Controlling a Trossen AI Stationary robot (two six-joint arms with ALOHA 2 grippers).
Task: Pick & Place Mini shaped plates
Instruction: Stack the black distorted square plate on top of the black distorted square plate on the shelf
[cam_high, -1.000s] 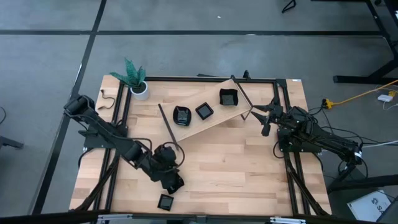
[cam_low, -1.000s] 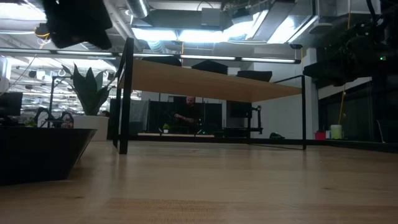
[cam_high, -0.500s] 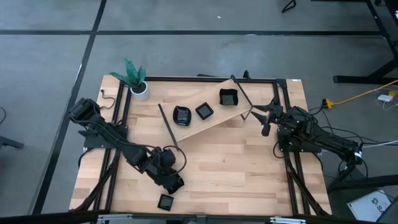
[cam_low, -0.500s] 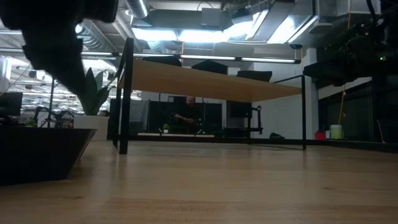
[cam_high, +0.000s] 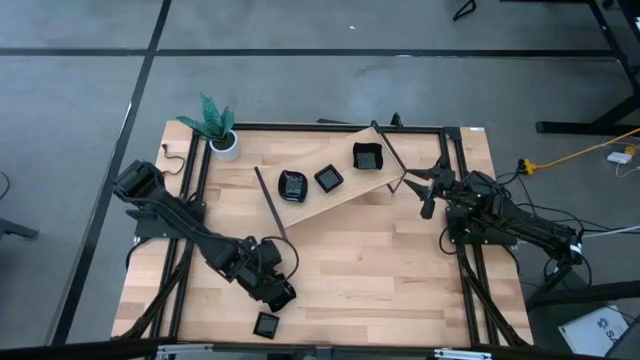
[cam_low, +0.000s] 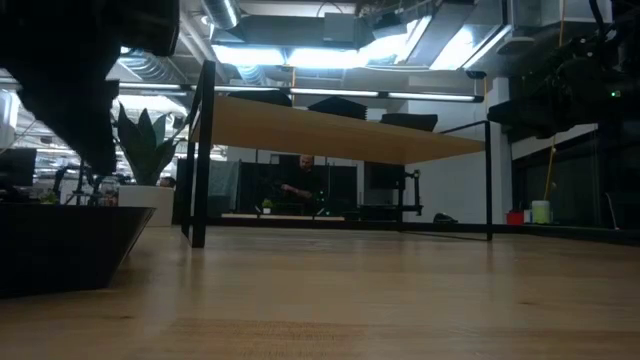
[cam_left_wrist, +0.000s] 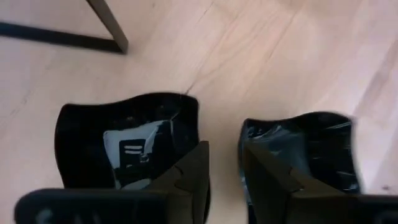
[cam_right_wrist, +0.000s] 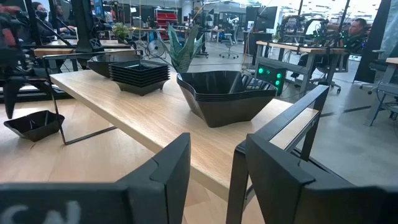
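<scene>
Left gripper (cam_high: 278, 297) low over near table (cam_high: 380, 270) edge, fingers spread over gap between two black square plates lying side by side. No clear long axis. Right gripper (cam_high: 428, 190) spread, idle beside raised shelf (cam_high: 330, 195) carrying three plate stacks (cam_high: 328, 178).

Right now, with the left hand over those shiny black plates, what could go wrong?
The left hand hangs open above the gap between two black plates lying side by side, with a finger over the first plate and a finger over the second plate. Closing there might catch both rims, or shove one plate aside. The plates look glossy, so a grip on a thin rim could slip and drop one.
</scene>
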